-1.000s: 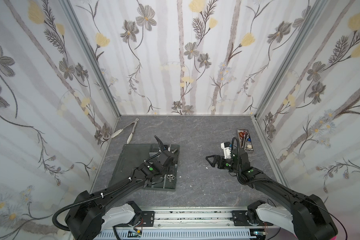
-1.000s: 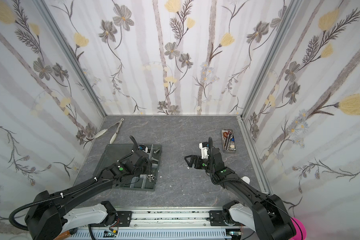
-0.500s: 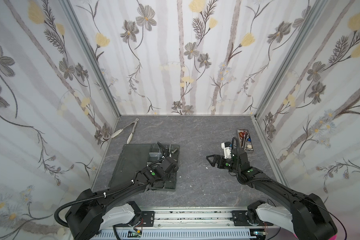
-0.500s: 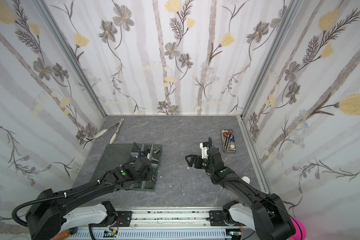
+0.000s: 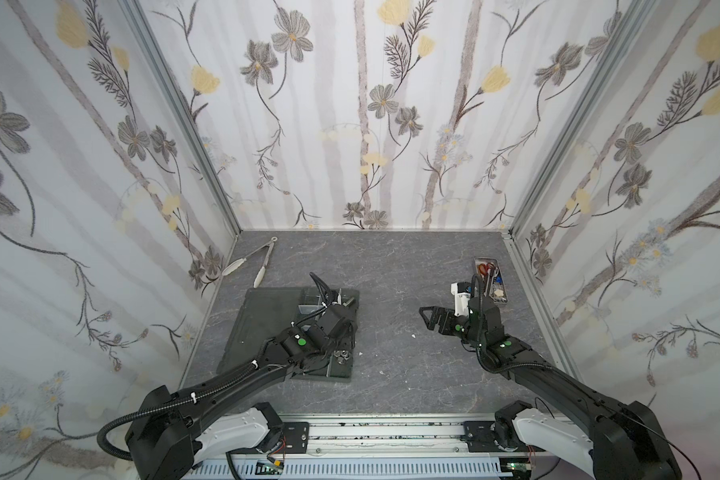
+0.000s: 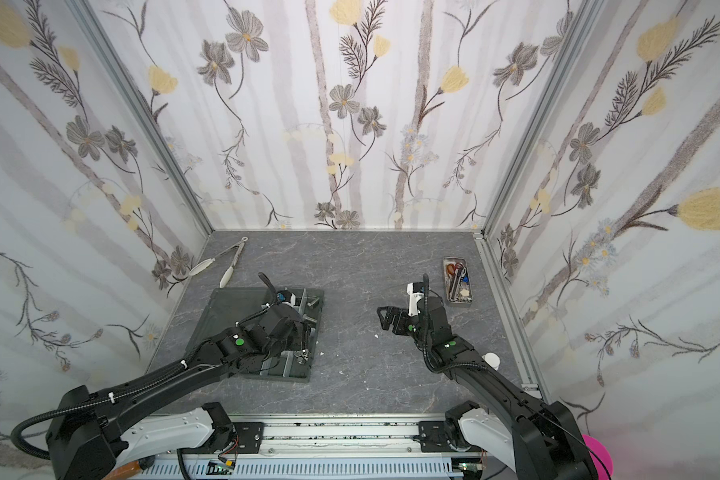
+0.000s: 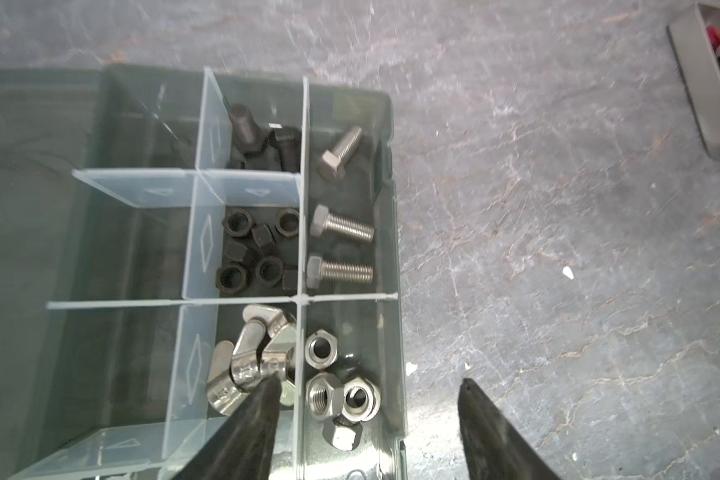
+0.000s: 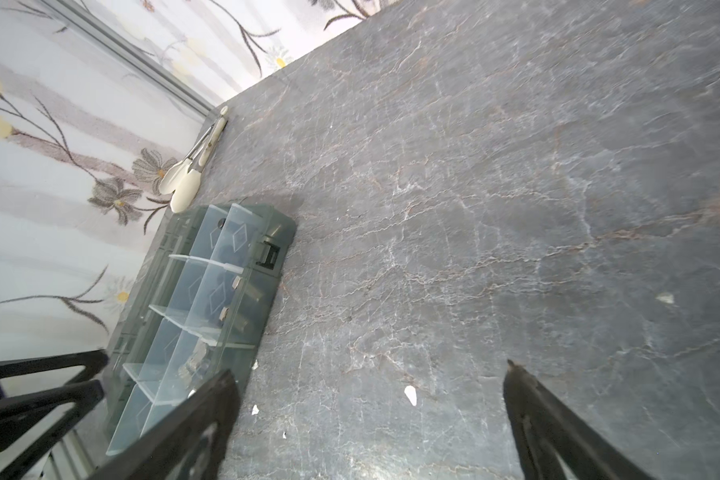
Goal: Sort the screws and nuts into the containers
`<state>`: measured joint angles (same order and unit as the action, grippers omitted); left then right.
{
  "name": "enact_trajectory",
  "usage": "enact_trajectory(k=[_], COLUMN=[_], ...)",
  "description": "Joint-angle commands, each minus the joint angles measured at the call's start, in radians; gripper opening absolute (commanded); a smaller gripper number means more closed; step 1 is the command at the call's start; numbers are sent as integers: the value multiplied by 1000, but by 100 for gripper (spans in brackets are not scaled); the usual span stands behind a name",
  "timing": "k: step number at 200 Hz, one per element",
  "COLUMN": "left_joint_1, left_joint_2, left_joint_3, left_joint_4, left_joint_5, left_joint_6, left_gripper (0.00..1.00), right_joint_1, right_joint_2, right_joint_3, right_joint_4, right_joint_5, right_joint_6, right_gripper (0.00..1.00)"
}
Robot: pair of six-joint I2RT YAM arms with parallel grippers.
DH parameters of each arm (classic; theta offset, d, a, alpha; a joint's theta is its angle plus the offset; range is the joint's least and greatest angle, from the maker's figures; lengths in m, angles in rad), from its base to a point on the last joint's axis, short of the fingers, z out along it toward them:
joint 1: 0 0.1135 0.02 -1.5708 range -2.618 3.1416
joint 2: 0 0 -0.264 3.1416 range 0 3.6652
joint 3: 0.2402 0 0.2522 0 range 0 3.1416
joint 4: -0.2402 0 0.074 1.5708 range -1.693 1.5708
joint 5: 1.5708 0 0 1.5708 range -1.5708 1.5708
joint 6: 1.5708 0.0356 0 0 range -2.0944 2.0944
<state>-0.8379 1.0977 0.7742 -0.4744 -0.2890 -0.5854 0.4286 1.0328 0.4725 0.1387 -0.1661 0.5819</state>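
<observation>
- The left end effector (image 7: 370,379) is spread and holds nothing. At the bottom of the left wrist view one finger (image 7: 258,419) hangs over the wing-nut cell and the other over bare bench (image 7: 558,199), so it straddles the tray's edge.
- Between them, lower centre, shiny silver nuts (image 7: 329,376) with crisp hex faces lie in the corner cell. Just left, wing nuts (image 7: 258,353) with curved ears pile together.
- Mid-frame, matt black nuts (image 7: 258,249) fill one cell. Three threaded silver screws (image 7: 341,237) lie in the long edge cell.
- Upper centre, black screws (image 7: 262,137) share a cell.
- The cells (image 7: 208,124) are clear plastic dividers in a dark grey organiser tray (image 7: 391,199).
- The right end effector (image 8: 371,369) is spread wide and empty over the veined, stone-look bench.
- Nothing loose shows on the bench but white flecks (image 7: 567,272), so the sort looks done or nearly so.
- At the back, in a top view, metal tongs (image 5: 252,259) lie at left and a narrow metal tray (image 5: 490,280) of scissors at right.
</observation>
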Motion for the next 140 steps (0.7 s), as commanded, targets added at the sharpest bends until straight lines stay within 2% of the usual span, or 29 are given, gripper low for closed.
enact_trajectory(k=[1, 36, 72, 110, 140], left_joint_1=[10, 77, 200, 252, 331], left_joint_2=[-37, -117, -156, -185, -218], left_joint_3=[26, 13, -21, -115, -191], left_joint_4=[-45, -12, 74, 255, 412], left_joint_5=[-116, -221, -195, -250, -260], left_joint_6=[32, 71, 91, 171, 201], left_gripper=[75, 90, 94, 99, 100], right_joint_1=[-3, -5, -7, -11, -21], right_joint_2=[-52, -202, -398, -630, -732], right_joint_3=[1, -66, -190, -382, -419], right_joint_4=[-25, -4, 75, 274, 296], right_joint_5=[152, 360, 569, 588, 633], right_joint_6=[-24, -99, -170, -219, -267], right_gripper=[100, 100, 100, 99, 99])
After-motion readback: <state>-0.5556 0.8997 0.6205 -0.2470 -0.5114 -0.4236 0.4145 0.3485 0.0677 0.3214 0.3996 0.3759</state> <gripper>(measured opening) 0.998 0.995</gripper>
